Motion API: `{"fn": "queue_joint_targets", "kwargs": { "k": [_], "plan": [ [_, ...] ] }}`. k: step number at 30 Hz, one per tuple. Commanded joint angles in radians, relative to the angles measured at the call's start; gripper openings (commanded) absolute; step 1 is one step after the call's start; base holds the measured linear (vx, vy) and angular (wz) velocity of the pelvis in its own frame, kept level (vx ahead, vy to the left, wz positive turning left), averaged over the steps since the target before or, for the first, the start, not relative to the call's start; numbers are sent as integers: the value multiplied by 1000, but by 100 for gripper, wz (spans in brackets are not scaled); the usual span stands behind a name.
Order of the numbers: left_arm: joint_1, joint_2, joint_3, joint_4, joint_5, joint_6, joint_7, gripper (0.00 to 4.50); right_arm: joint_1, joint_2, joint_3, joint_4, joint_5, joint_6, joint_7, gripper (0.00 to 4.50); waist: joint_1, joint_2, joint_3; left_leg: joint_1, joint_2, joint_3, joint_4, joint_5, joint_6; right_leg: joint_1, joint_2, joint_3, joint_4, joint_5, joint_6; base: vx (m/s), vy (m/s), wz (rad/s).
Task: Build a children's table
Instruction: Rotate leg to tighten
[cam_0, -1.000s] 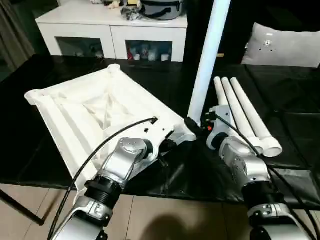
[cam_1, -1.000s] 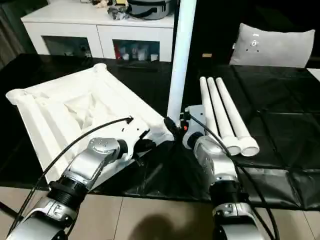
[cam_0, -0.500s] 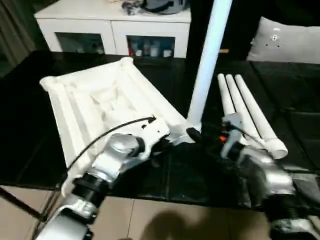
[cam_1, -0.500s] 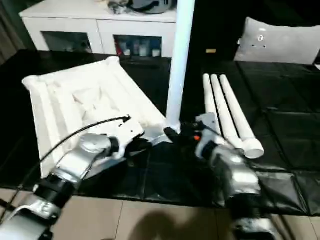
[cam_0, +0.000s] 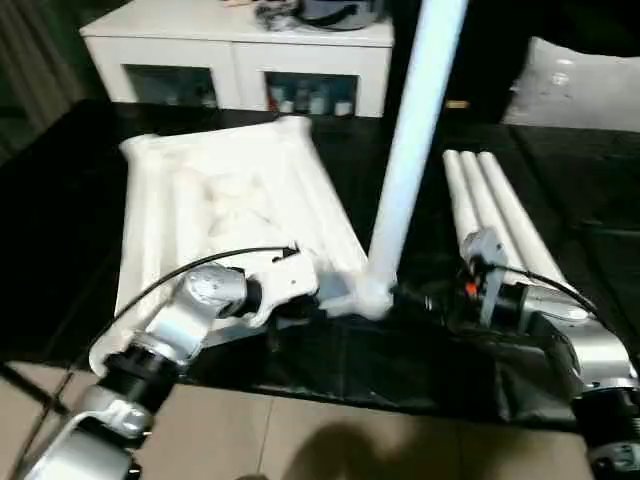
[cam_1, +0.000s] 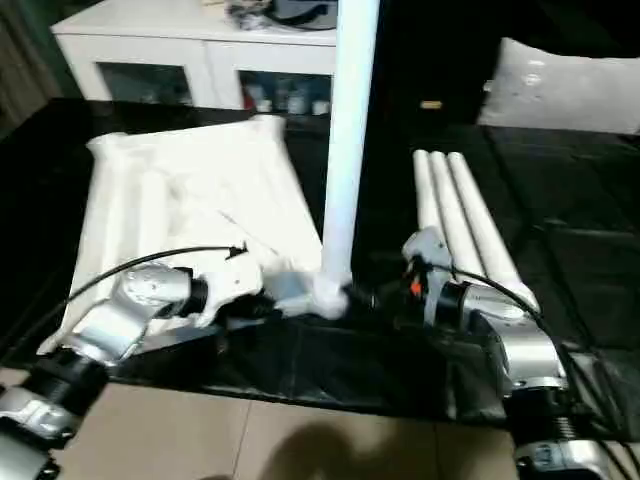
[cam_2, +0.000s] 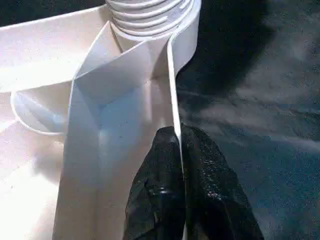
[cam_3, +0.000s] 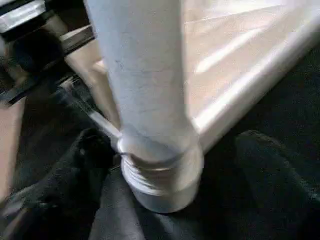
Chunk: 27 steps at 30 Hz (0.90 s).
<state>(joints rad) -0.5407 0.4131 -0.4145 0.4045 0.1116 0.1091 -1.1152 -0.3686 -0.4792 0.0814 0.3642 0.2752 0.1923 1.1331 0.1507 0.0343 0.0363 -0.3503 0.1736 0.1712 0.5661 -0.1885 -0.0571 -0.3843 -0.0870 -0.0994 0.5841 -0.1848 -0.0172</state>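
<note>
The children's table top (cam_0: 220, 205) lies upside down on the black cover, ribs facing up. One white leg (cam_0: 412, 140) stands upright in its near right corner socket (cam_0: 365, 297), and its threaded base (cam_3: 160, 182) shows just above the socket. My left gripper (cam_2: 179, 145) is shut on the thin rim wall of the top, right beside that socket. My right gripper (cam_3: 175, 165) is open. Its fingers (cam_3: 75, 170) stand on either side of the leg's base, apart from it. Three more legs (cam_0: 495, 205) lie side by side to the right.
A white low cabinet with glass doors (cam_0: 240, 60) stands behind the table, and a grey cushion (cam_0: 580, 85) sits at the back right. The black cover (cam_0: 60, 200) ends at the near edge, above the beige floor (cam_0: 300, 440). A black cable (cam_0: 190, 280) arcs over my left forearm.
My right gripper has opened off the upright leg and drawn back to the right. The leg stays standing in the socket. The left gripper keeps its hold. The view has shifted.
</note>
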Motion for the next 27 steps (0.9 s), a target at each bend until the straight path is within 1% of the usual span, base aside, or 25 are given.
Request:
{"fn": "queue_joint_targets", "kwargs": {
  "k": [1,2,3,5,6,9,10,11,12,13,15,16,17,18,19,21,24,25,26,27],
  "plan": [
    [27,16,-84,32,37,-13,-60,0,-36,-8,20,1,-20,-27,36,379,0,-6,-52,0,64,-16,-60,-186,73,45,-79,56,-61,-191,-213,0,0,0],
    [25,19,-85,32,38,-17,-65,0,-43,-5,21,10,-23,-32,35,370,0,-5,-53,0,65,-17,-61,-189,68,46,-80,56,-61,-195,-213,0,0,0],
    [24,25,-87,35,41,-28,-79,0,-57,-3,31,27,-30,-39,53,370,0,-5,-52,0,65,-18,-61,-199,64,45,-80,56,-61,-207,-213,0,0,0],
    [23,27,-87,35,42,-32,-83,0,-60,-3,35,30,-31,-40,62,345,0,-5,-52,2,64,-17,-62,-207,58,44,-80,56,-62,-217,-212,0,0,0],
    [23,34,-92,31,38,-35,-95,0,-72,-4,43,39,-22,-36,97,336,2,-7,-53,2,64,-17,-60,-204,59,45,-81,57,-62,-213,-213,0,0,0],
    [23,42,-95,31,40,-37,-107,0,-87,-6,53,49,-7,-21,134,311,3,-6,-55,-2,64,-17,-59,-184,69,48,-79,56,-57,-185,-218,0,0,0],
    [23,43,-93,36,44,-44,-111,0,-93,-9,60,57,-4,-18,153,295,4,-11,-55,-1,64,-16,-58,-180,72,48,-80,55,-58,-180,-220,0,0,0],
    [23,44,-93,38,47,-46,-113,0,-98,-10,64,64,-3,-17,165,295,4,-9,-55,-1,64,-17,-58,-178,73,48,-80,55,-55,-178,-222,0,0,0],
    [23,44,-92,38,47,-47,-114,0,-100,-10,65,69,-2,-16,170,287,4,-8,-55,-2,65,-17,-58,-177,74,48,-80,55,-56,-182,-223,0,0,0],
    [24,45,-92,37,47,-48,-115,0,-103,-9,65,77,-4,-20,173,278,4,-11,-54,-2,65,-17,-58,-178,74,47,-80,55,-57,-187,-223,0,0,0],
    [27,48,-91,34,47,-48,-118,0,-109,-5,67,92,-6,-24,181,257,5,-13,-54,-1,64,-16,-58,-176,71,47,-80,55,-58,-203,-220,0,0,0],
    [29,49,-91,32,47,-49,-118,0,-112,-3,68,99,-7,-27,184,242,5,-11,-55,-1,64,-16,-57,-168,71,47,-81,56,-57,-200,-219,0,0,0],
    [31,50,-91,31,47,-49,-119,0,-113,-1,69,103,-7,-28,190,242,5,-11,-55,-1,64,-16,-57,-167,72,47,-81,56,-57,-199,-219,0,0,0],
    [33,51,-90,29,47,-49,-119,0,-114,0,69,105,-7,-27,194,223,5,-11,-56,-1,64,-16,-57,-165,73,47,-80,55,-56,-194,-220,0,0,0],
    [34,51,-90,28,47,-48,-120,0,-115,2,70,107,-7,-27,198,213,6,-11,-56,-1,64,-16,-57,-165,73,47,-80,55,-56,-193,-220,0,0,0],
    [37,52,-89,26,47,-48,-120,0,-116,4,71,111,-6,-28,203,203,6,-10,-56,-1,64,-16,-57,-168,74,47,-80,55,-56,-195,-221,0,0,0],
    [40,53,-90,27,50,-50,-119,0,-117,4,74,116,-6,-28,215,191,5,-9,-52,0,64,-17,-61,-199,64,46,-80,55,-63,-250,-207,0,0,0],
    [40,54,-91,28,50,-51,-119,0,-117,3,76,117,-7,-27,219,183,4,-9,-52,-1,64,-17,-61,-202,62,47,-80,54,-63,-258,-204,0,0,0],
    [39,54,-92,31,52,-52,-119,0,-115,-1,80,114,-8,-27,226,173,4,-9,-53,0,64,-17,-61,-203,58,46,-81,55,-64,-266,-199,0,0,0],
    [38,54,-92,32,53,-53,-119,0,-112,-2,81,111,-7,-26,229,173,4,-9,-53,0,64,-17,-61,-203,58,46,-81,55,-64,-266,-199,0,0,0]
  ]
}}
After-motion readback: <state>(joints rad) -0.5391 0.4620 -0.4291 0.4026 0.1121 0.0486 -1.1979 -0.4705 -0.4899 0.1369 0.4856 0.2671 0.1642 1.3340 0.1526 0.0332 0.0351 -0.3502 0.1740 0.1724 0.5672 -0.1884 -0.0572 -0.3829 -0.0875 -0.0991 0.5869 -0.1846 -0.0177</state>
